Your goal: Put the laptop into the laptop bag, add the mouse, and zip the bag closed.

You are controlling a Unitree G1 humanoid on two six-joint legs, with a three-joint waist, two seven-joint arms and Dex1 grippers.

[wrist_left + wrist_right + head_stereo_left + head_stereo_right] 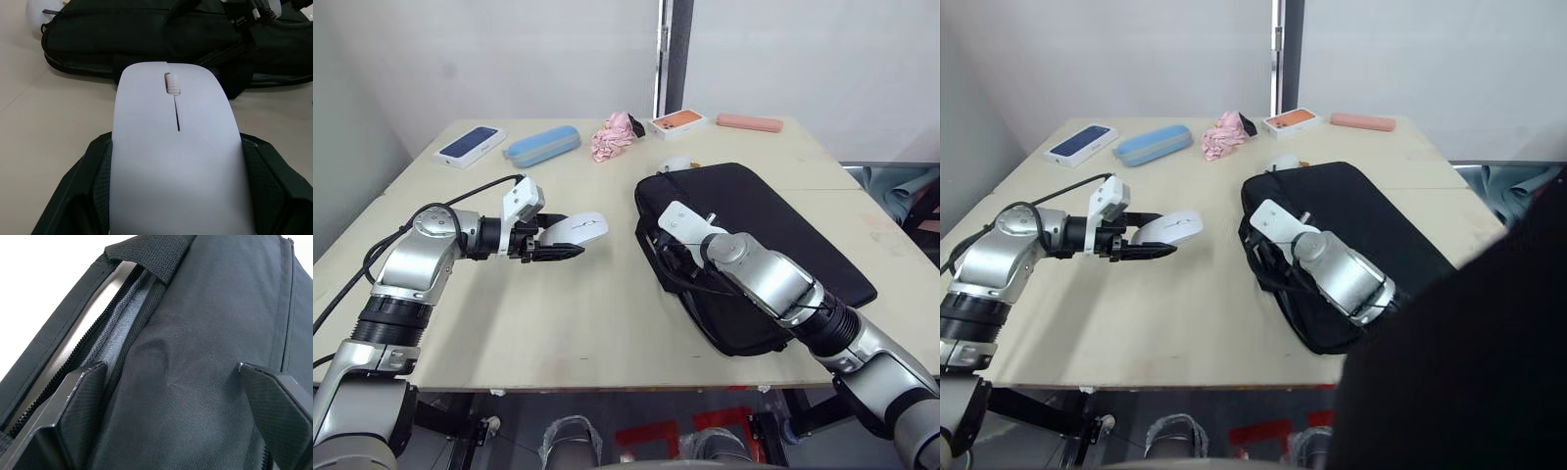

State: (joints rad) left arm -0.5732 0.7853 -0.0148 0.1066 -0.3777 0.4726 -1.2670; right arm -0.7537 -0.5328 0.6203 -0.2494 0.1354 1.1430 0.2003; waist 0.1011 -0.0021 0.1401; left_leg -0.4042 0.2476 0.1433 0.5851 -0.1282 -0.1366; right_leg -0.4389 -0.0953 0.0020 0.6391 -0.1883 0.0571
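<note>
Left claw (570, 252) grasping flat white mouse (576, 227), right claw (176, 382) spread over black laptop bag (773, 235)

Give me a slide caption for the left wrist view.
Left gripper holds the white mouse, facing the black laptop bag.

You had a pale wooden table (607, 323) in front of you, made of two boards with a seam running along its far right part. Behind it stood plain white walls, split by a dark vertical post (677, 54) just beyond the table's far edge. A grey wall closed the left side. Under the near edge you saw dark floor with red markings (651, 439). The light was even and soft, throwing only faint shadows on the tabletop.
</note>
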